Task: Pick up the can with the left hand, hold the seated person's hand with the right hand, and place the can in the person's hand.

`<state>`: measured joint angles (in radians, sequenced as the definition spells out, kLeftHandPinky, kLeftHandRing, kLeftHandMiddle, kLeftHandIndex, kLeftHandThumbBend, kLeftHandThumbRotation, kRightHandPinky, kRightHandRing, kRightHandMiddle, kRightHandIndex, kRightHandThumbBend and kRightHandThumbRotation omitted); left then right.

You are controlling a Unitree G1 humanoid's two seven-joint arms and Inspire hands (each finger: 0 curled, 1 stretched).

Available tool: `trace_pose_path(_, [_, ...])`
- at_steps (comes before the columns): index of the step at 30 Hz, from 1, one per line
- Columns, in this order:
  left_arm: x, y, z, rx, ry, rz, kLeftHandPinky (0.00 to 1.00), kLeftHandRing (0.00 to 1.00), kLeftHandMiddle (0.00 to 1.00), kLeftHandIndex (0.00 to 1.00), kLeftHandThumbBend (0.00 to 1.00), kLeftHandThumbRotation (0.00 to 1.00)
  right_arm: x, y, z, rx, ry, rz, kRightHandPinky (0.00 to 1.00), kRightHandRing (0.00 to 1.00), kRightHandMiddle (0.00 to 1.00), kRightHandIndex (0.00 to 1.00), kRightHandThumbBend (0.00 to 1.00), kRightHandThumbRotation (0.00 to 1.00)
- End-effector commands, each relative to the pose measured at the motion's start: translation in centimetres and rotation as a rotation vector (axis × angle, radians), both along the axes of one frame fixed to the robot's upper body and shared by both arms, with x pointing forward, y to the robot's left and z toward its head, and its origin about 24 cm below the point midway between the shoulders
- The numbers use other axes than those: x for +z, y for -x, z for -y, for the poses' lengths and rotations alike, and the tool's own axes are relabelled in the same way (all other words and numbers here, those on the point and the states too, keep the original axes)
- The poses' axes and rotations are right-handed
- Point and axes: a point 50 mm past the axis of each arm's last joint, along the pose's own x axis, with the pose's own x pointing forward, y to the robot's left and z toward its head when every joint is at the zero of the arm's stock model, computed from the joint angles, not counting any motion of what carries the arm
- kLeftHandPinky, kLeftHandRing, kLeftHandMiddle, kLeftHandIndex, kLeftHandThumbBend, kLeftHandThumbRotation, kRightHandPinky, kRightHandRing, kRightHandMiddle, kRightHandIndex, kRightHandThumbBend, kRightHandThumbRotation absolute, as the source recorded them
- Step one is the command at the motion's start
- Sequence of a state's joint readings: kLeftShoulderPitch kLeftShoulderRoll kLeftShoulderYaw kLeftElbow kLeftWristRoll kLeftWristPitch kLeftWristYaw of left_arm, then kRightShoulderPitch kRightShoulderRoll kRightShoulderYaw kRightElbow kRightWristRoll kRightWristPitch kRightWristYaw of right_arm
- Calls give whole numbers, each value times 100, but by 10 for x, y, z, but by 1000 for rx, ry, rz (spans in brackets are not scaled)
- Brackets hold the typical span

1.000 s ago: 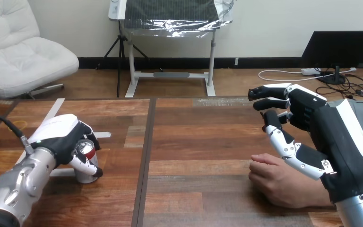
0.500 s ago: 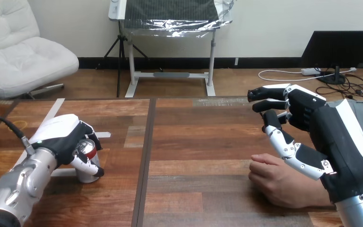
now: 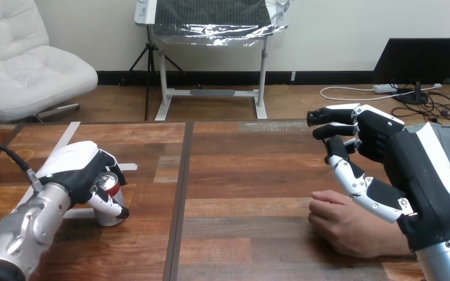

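Observation:
A silver can [image 3: 108, 201] with a red top stands upright on the table at the left. My left hand [image 3: 77, 171] is shut on it, fingers and thumb curled round its side. On the right, my right hand [image 3: 381, 152] is open, its fingers stretched toward the left, raised above the table. The person's hand [image 3: 343, 222] rests on the wood below and just left of my right palm, loosely curled; whether the two touch I cannot tell.
White tape strips [image 3: 64, 140] lie on the table at the left, behind and under the can. A dark seam [image 3: 181, 187] runs front to back between the two tabletop halves. Bare wood lies between the can and the person's hand.
My left hand and the can have shifted very slightly. My right hand and the person's hand have stayed in place.

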<state>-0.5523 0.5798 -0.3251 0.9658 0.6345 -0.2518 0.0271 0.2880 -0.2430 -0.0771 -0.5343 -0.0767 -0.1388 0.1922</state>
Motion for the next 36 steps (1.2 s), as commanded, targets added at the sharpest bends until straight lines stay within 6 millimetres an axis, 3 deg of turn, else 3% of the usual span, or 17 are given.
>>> trace_pose_path(1, [27, -17, 5, -5, 36, 122, 38, 44, 52, 55, 68, 0, 15, -7, -2, 19, 2, 75, 47, 68, 72, 65, 19, 0])
trace_pose_path(23, [32, -17, 10, -13, 82, 180, 39, 46, 52, 55, 69, 0, 14, -6, -1, 17, 6, 69, 47, 66, 71, 65, 19, 0])
trace_pose_path(36, [44, -18, 23, -90, 80, 233, 38, 44, 50, 54, 67, 0, 15, -7, -1, 14, 9, 69, 47, 66, 71, 65, 19, 0])
